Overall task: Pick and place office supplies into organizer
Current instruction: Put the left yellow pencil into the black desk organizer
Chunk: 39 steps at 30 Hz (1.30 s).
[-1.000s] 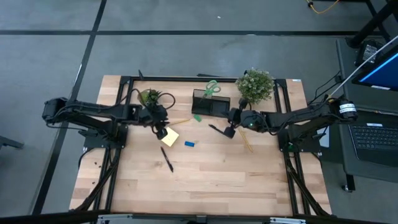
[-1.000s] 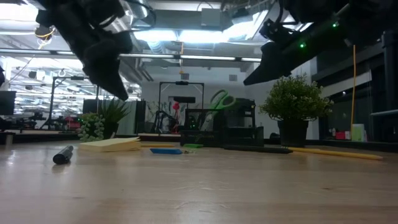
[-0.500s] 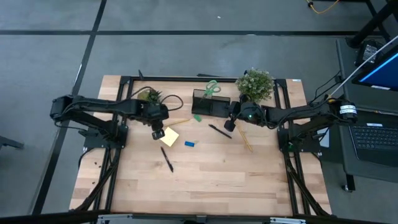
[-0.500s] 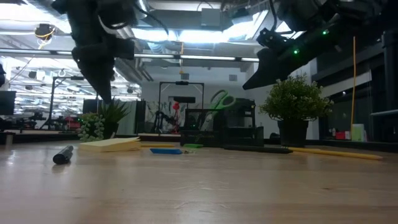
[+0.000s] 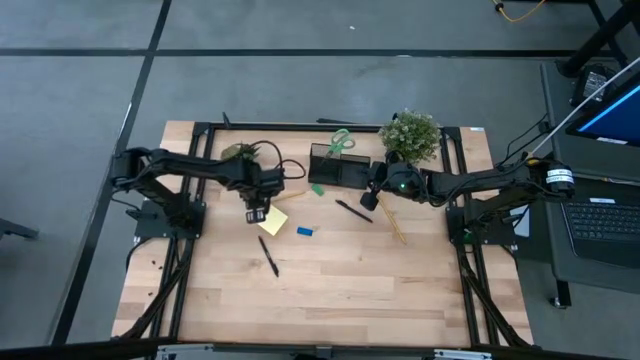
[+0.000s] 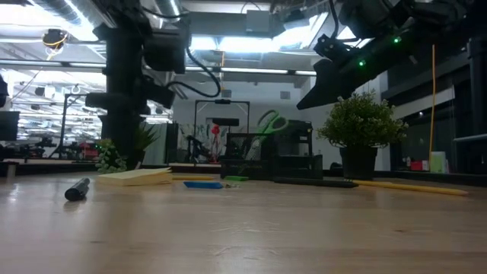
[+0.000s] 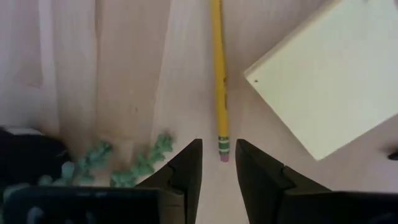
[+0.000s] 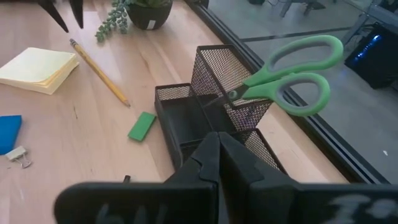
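Lying on the table straight below the left gripper (image 7: 219, 163), the yellow pencil (image 7: 217, 74) has its eraser end between the half-parted fingers, the sticky-note pad (image 7: 326, 74) just beside. Step in hand looks like pencil pickup: next, lower and close. The right gripper (image 8: 217, 152), pinched shut and empty, hovers over the organizer (image 8: 214, 102) holding the scissors (image 8: 289, 74).

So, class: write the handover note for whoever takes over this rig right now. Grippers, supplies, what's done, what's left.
Left gripper: part open, empty, poised over the eraser end of the yellow pencil beside the sticky-note pad.
Right gripper: shut, empty, hovering by the organizer.
Done: green scissors stand in the organizer's tall section.
Left on the table: pad, both pencils, two black pens, green eraser, blue eraser.
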Motion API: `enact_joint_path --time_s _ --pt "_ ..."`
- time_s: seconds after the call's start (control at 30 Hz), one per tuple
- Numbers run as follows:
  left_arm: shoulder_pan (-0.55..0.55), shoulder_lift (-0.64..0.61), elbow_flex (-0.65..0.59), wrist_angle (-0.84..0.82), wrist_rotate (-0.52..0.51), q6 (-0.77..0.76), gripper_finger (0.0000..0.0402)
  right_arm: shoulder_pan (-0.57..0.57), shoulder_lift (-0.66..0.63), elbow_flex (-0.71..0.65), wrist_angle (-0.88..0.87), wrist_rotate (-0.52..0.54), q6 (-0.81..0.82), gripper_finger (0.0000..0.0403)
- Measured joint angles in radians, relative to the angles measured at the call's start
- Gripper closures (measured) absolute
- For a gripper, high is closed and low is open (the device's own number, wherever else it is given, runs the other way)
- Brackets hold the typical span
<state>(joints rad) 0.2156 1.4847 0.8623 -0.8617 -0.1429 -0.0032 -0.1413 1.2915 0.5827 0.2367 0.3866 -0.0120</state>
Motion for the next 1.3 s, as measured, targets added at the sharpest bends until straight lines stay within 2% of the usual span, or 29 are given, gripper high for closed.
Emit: enact_joint_path --time_s 0.23,0.43,0.63,0.83,1.3 --pt "0.053 0.011 0.003 0.087 0.017 0.061 0.0313 0.000 0.000 0.000 0.002 0.000 0.000 0.0394" --pt "0.080 0.031 0.075 0.093 0.060 0.075 0.0313 0.000 0.000 0.000 0.006 0.000 -0.023 0.0394" --pt "0.081 0.120 0.153 0.087 0.060 0.142 0.0313 0.000 0.000 0.000 0.007 0.000 -0.022 0.0394" --pt "0.081 0.223 0.179 0.021 0.061 0.148 0.0313 0.000 0.000 0.000 0.006 0.000 -0.023 0.0394" --pt "0.081 0.268 0.182 0.059 0.186 0.148 0.0315 0.000 0.000 0.000 0.006 0.000 -0.026 0.0394"
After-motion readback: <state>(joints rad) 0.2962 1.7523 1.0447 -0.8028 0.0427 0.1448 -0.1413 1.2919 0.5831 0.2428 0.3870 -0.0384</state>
